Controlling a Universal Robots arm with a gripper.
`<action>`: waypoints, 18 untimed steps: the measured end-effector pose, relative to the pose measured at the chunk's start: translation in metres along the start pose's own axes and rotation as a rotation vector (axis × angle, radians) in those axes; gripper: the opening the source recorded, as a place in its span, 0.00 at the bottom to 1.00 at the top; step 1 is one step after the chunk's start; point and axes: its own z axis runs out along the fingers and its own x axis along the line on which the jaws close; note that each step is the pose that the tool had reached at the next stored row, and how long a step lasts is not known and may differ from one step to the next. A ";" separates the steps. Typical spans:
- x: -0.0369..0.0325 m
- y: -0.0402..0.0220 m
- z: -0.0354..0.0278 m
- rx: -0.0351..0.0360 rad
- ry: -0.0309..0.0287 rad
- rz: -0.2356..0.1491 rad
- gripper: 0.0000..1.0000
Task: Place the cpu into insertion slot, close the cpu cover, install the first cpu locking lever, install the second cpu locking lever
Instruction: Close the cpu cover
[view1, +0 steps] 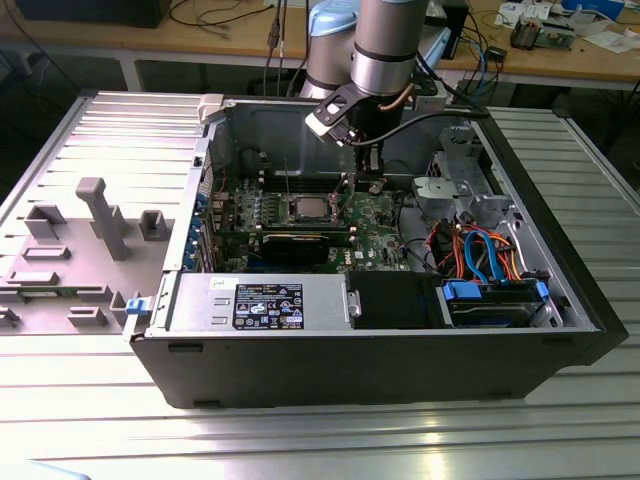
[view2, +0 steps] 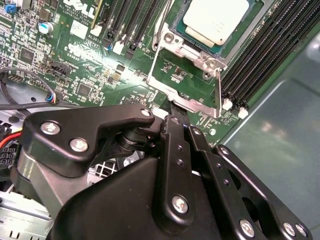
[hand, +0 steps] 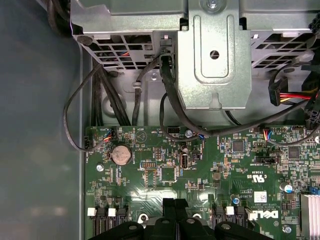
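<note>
1. Nearest, lower centre of the second wrist view, the gripper (view2: 173, 111) has its fingers (view2: 172, 142) drawn together, tips touching the free edge of the open cpu cover (view2: 196, 105). If they slip, we judge it could drop askew.
2. Beyond, upper right, the cpu (view2: 216, 19) sits in the insertion slot (view2: 178, 26).
3. In the exterior view, the arm (view1: 385, 40) descends steeply from upper centre.

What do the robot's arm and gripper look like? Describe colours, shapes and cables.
In the exterior view the arm is a silver-grey cylinder with a light blue joint cap; a black cable loops from its wrist. In the second wrist view the gripper is matte black, built of rounded linkage bars with silver screws.
</note>
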 end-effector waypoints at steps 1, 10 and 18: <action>0.0000 -0.0002 0.0000 0.0000 0.0000 0.000 0.11; 0.0000 -0.0035 0.0000 0.0000 0.0000 0.000 0.11; 0.0000 -0.0059 -0.0001 0.0000 0.0000 0.000 0.11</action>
